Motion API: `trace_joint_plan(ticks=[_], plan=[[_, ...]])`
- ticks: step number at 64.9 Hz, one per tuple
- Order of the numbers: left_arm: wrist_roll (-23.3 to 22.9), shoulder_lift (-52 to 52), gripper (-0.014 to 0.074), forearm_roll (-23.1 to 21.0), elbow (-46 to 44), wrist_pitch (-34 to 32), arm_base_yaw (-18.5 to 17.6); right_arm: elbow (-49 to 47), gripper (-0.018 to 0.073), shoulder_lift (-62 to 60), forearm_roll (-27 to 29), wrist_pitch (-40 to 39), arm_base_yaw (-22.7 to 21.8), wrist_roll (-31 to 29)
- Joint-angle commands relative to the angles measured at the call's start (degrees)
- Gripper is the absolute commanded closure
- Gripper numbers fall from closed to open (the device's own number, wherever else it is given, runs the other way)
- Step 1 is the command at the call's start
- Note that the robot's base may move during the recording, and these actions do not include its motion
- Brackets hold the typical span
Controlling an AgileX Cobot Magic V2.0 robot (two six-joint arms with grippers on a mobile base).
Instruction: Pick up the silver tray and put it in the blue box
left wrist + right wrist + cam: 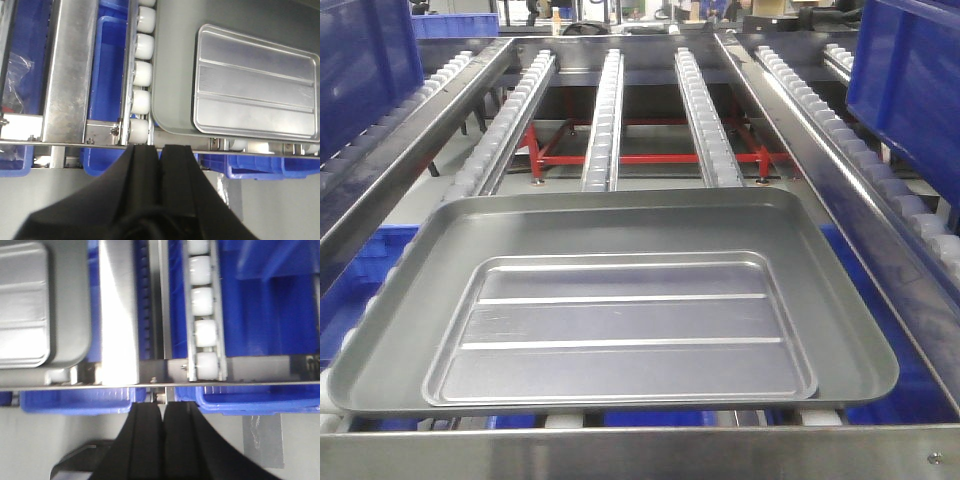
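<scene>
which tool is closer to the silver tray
Left. The left tool faces a near corner of the silver tray; the right tool sits farther off, beyond a steel rail.

Front view: set low at the near end, facing along the steel roller rails (pixel 605 110), close over the shallow grey metal tray (pixel 620 300). Wrist views: looking down at a slant. Tray ahead and right of the jaws of the left gripper (pixel 160 148), ahead and left of those of the right gripper (pixel 161 405). Shared by all three: the tray's near rim.

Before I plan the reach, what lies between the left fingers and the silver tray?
Only the steel end rail, before the silver tray; left wrist view.
</scene>
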Motion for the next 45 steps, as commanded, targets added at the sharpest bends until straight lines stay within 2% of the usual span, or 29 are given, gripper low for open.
trace_joint_plan(ticks=[1, 4, 8, 19, 26, 30, 40, 45], plan=[[-4.16, 2.02, 0.0693, 2.38, -2.27, -1.42, -0.62, -4.17, 0.0501, 2.01, -0.66, -1.27, 1.98, -1.01], [-9.3, 3.06, 0.0692, 6.08, -2.27, -1.26, -0.76, -5.17, 0.0501, 3.49, -0.9, -1.32, 3.27, -0.88], [-11.61, 4.63, 0.0692, 9.9, -2.27, -1.49, -1.48, -6.06, 0.0501, 6.11, -1.48, -2.03, 5.0, 0.59], [-12.42, 9.71, 0.0692, 10.94, -2.27, -4.5, -4.9, -7.3, 0.0501, 14.61, -8.58, -4.77, 10.3, 9.99], [-14.71, 15.22, 0.0692, 12.42, -2.27, -7.95, -8.12, -9.52, 0.0501, 20.98, -14.33, -7.6, 14.76, 16.05], [-16.98, 18.34, 0.0692, 13.75, -2.27, -9.85, -10.25, -11.17, 0.0501, 24.9, -15.44, -8.29, 16.72, 18.5], [-26.97, 25.43, 0.0692, 17.74, -3.05, -14.7, -16.2, -15.31, 0.0501, 33.62, -15.43, -8.87, 19.6, 23.42], [-34.13, 28.92, 0.0692, 22.41, -5.48, -14.57, -19.83, -17.05, 0.0501, 37.14, -15.43, -10.24, 20.37, 24.1]])
